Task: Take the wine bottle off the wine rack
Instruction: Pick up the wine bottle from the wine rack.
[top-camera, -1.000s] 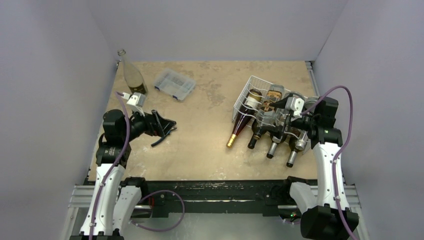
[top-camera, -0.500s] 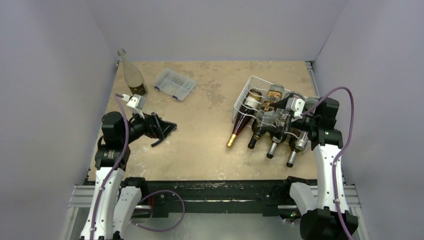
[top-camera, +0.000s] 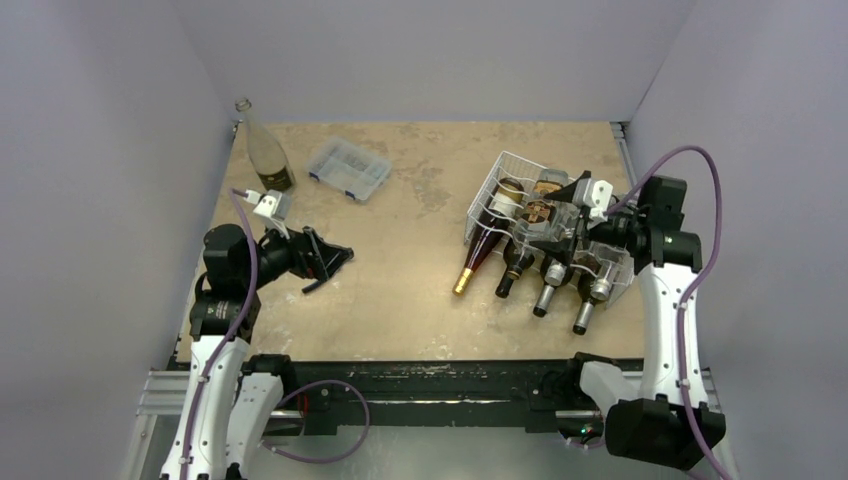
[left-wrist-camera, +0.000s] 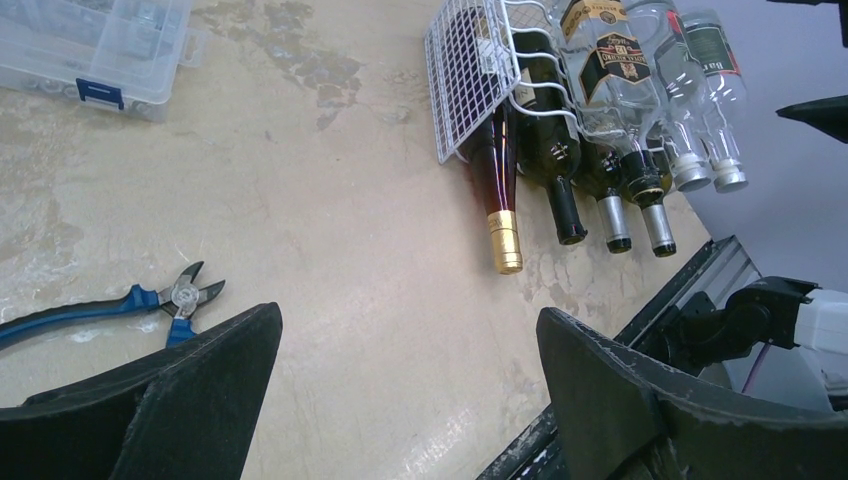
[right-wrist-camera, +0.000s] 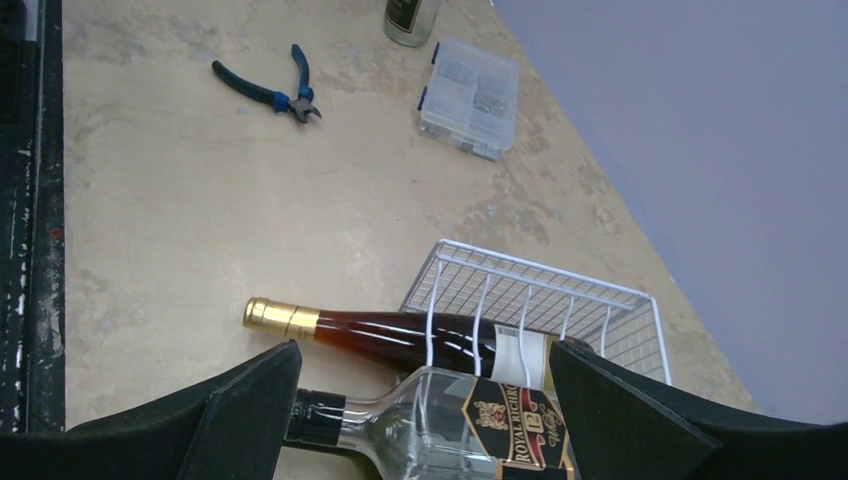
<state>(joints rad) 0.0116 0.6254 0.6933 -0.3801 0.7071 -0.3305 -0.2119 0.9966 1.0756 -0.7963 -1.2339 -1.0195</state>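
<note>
One label we read, ROYAL RICH…, clear bottle (right-wrist-camera: 415, 420) on white wine rack (right-wrist-camera: 545, 285), gold-capped wine bottle (right-wrist-camera: 380, 335) in it, left tool (left-wrist-camera: 410, 345) and right tool (right-wrist-camera: 425, 375) spread.

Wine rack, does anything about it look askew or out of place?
The rack sits turned at an angle to the edges of the table, and the neck of the gold-capped bottle seems to rest on the table. Nothing looks spilled or broken.

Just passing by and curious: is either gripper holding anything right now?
Left gripper: open, holding nothing.
Right gripper: open, holding nothing, above the wine rack.
</note>
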